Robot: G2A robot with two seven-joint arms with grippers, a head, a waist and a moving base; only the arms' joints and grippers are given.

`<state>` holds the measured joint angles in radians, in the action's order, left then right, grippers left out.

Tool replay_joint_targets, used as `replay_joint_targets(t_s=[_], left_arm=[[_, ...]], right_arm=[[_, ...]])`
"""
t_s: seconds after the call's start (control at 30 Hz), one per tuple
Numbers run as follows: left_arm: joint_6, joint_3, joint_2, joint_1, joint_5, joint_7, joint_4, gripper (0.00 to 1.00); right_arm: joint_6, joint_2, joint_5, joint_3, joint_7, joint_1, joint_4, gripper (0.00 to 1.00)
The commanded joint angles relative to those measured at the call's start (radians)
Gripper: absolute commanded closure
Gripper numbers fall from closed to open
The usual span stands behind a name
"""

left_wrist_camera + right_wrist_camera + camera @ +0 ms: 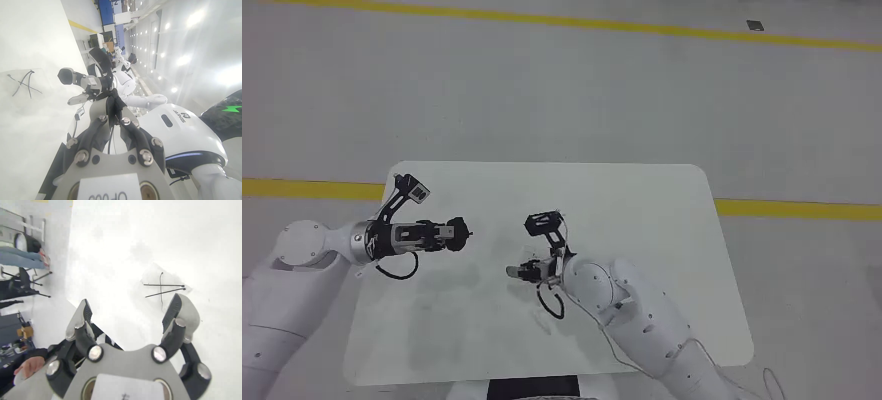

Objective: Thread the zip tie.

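Three zip ties (pixel 161 285) lie crossed; left claw (pixel 113 95) together, right claw (pixel 131 301) apart.

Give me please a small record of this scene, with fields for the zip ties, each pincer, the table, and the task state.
zip ties: three, black, lying crossed over each other on the table
left pincer: shut; whether it holds anything cannot be told
right pincer: open, empty, facing the zip ties, apart from them
table: white, rounded corners
task state: no tie lifted, threading not yet begun
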<state>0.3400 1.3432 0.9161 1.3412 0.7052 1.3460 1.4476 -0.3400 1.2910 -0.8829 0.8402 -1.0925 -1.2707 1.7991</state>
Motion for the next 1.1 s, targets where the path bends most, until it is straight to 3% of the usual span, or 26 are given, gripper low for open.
replay_joint_targets(t_s=[0.0, 0.1, 0.37, 0.53, 0.77, 1.07], left_arm=[[0.000, 0.000, 0.000, 0.000, 0.000, 0.000, 0.000, 1.00], [0.000, 0.000, 0.000, 0.000, 0.000, 0.000, 0.000, 1.00], [0.000, 0.000, 0.000, 0.000, 0.000, 0.000, 0.000, 1.00], [0.000, 0.000, 0.000, 0.000, 0.000, 0.000, 0.000, 1.00], [0.000, 0.000, 0.000, 0.000, 0.000, 0.000, 0.000, 1.00], [0.000, 0.000, 0.000, 0.000, 0.000, 0.000, 0.000, 1.00]], right_arm=[[0.000, 0.024, -0.057, -0.019, -0.086, 0.033, -0.028, 0.00], [0.000, 0.050, -0.096, -0.015, -0.130, 0.040, -0.039, 0.00], [0.010, 0.050, -0.099, -0.018, -0.117, 0.037, -0.040, 0.00], [0.015, 0.056, -0.178, -0.074, -0.169, 0.063, -0.057, 0.00], [0.023, 0.082, -0.207, -0.160, -0.294, 0.143, -0.102, 0.00], [0.023, 0.088, -0.193, -0.167, -0.297, 0.152, -0.111, 0.00]])
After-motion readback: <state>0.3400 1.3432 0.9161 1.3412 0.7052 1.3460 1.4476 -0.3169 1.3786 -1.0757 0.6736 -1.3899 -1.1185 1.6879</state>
